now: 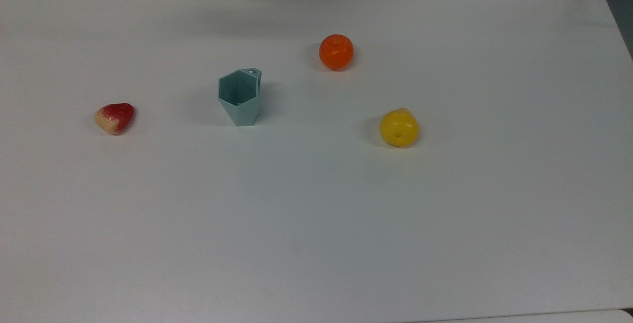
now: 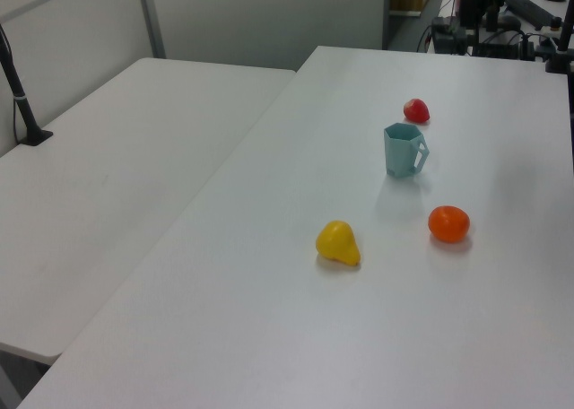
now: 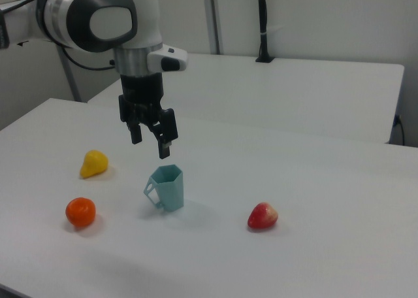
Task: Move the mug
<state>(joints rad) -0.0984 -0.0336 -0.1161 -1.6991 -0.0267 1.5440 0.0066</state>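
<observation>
Standing upright on the white counter (image 3: 313, 180), the mug (image 3: 166, 187) sits between an orange (image 3: 80, 212) and a strawberry (image 3: 262, 215); high up and well away from it hangs the pincer (image 3: 151, 141), fingers apart.

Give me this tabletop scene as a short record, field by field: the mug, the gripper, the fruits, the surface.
mug: upright on the table, untouched
gripper: hangs high up, well away from the mug, jaws open, holding nothing
orange fruit: beside the mug, apart from it
yellow fruit: apart from the orange one
red fruit: on the mug's other side
surface: white table
</observation>
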